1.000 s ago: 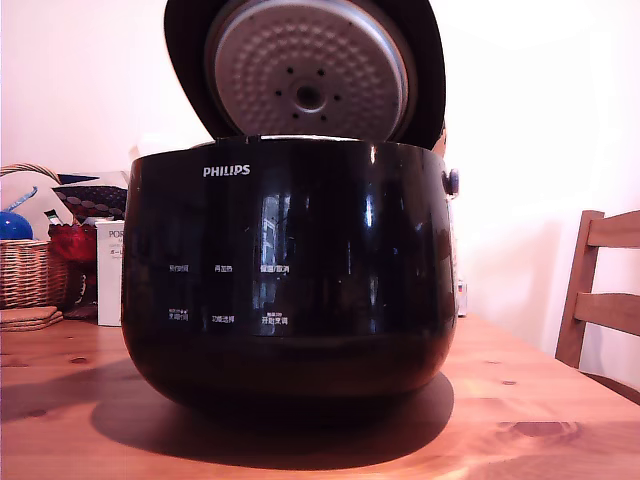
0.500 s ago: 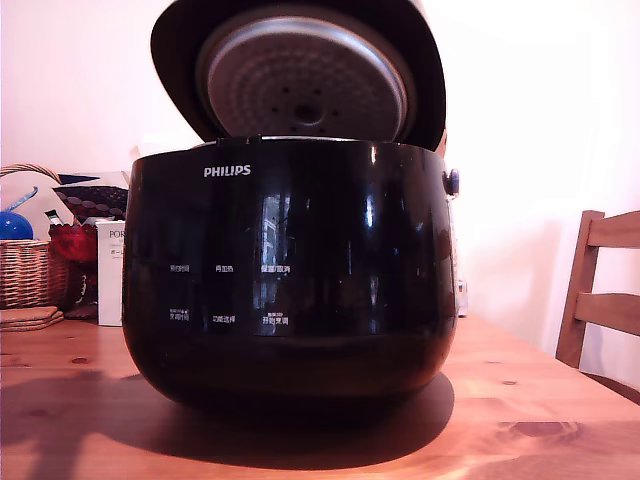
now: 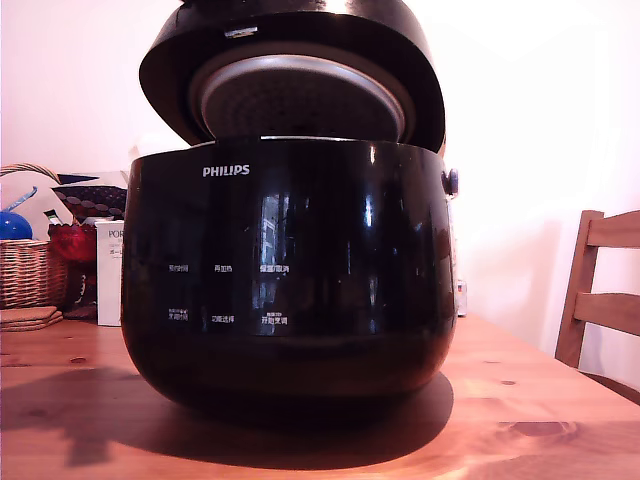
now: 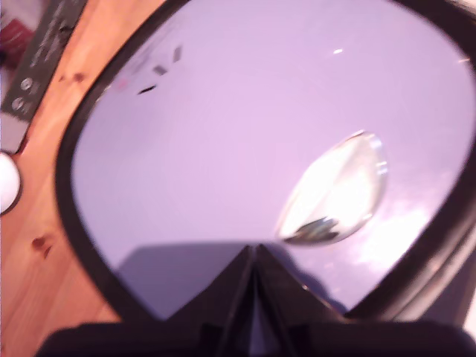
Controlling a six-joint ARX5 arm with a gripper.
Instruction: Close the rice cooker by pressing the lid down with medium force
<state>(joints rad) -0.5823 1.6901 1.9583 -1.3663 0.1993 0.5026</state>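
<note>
The glossy black rice cooker (image 3: 290,270) with white PHILIPS lettering stands on the wooden table. Its lid (image 3: 290,50) is tilted about halfway down over the pot, and much of the dimpled silver inner plate (image 3: 295,95) still shows. In the wrist view the lid's shiny top (image 4: 245,134) fills the picture and reflects bright light. My gripper (image 4: 253,253) is shut, its two dark fingers meeting in a point that rests against the lid's top. The gripper does not show in the exterior view.
A wicker basket (image 3: 30,270) and a white box (image 3: 110,260) stand behind the cooker at the exterior view's left. A wooden chair (image 3: 605,290) is at its right. The wrist view shows bare table wood (image 4: 44,223) and a dark flat strip (image 4: 41,67) beside the cooker.
The lid has swung down from nearly upright to about half closed, showing the inner plate more edge-on. The cooker body has not moved.
</note>
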